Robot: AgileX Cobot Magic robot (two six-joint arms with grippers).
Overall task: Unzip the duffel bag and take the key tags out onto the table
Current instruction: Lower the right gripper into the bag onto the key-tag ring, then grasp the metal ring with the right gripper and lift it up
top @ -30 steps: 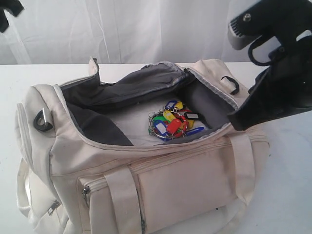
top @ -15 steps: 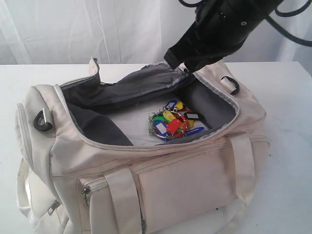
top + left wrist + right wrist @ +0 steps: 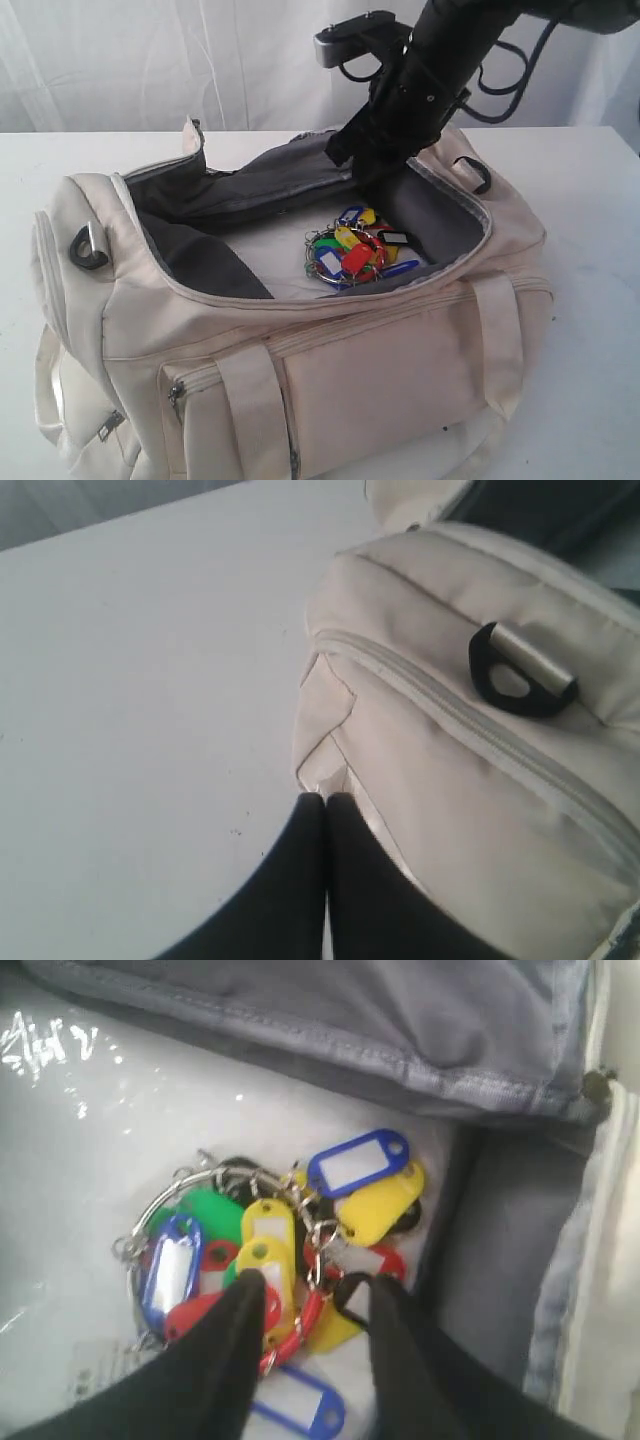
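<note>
Since a second ago the right arm point(image 3: 425, 85) has swung from the duffel bag's point(image 3: 380, 370) right end to above its far rim. Its jaws stand partly open and empty, still well above the key tags point(image 3: 270, 1250). There is one bag and one bunch, which lies unmoved on the bag floor near the front wall. The left jaws are pressed shut and empty over the worktop point(image 3: 130, 680), beside the bag's end. Two black D-rings point(image 3: 88, 248) show.
</note>
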